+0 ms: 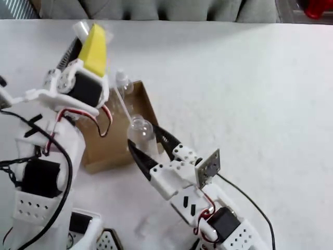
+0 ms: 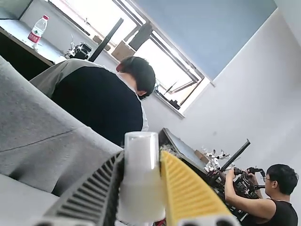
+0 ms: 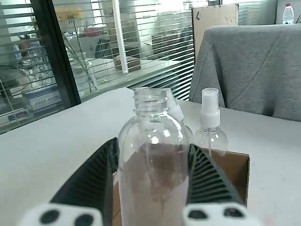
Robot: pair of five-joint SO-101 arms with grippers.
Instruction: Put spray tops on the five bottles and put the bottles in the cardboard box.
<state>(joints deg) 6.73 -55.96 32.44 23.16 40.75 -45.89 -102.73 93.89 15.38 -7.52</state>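
My right gripper [image 1: 143, 135] is shut on a clear, uncapped bottle [image 1: 140, 130] and holds it upright beside the cardboard box [image 1: 106, 148]; its black fingers clasp the bottle [image 3: 151, 174] in the right wrist view. My left gripper [image 1: 88, 28], with one yellow finger, is raised over the box's far side and shut on a white spray top [image 2: 140, 179]. A thin white tube [image 1: 123, 107] slants down towards the held bottle's open mouth. A second small bottle [image 3: 210, 134] with its spray top fitted stands in the box.
The white table [image 1: 250, 88] has wide free room to the right of the box. A grey upholstered seat [image 1: 156, 9] runs along the far edge. A red object [image 1: 318, 8] sits at the far right corner.
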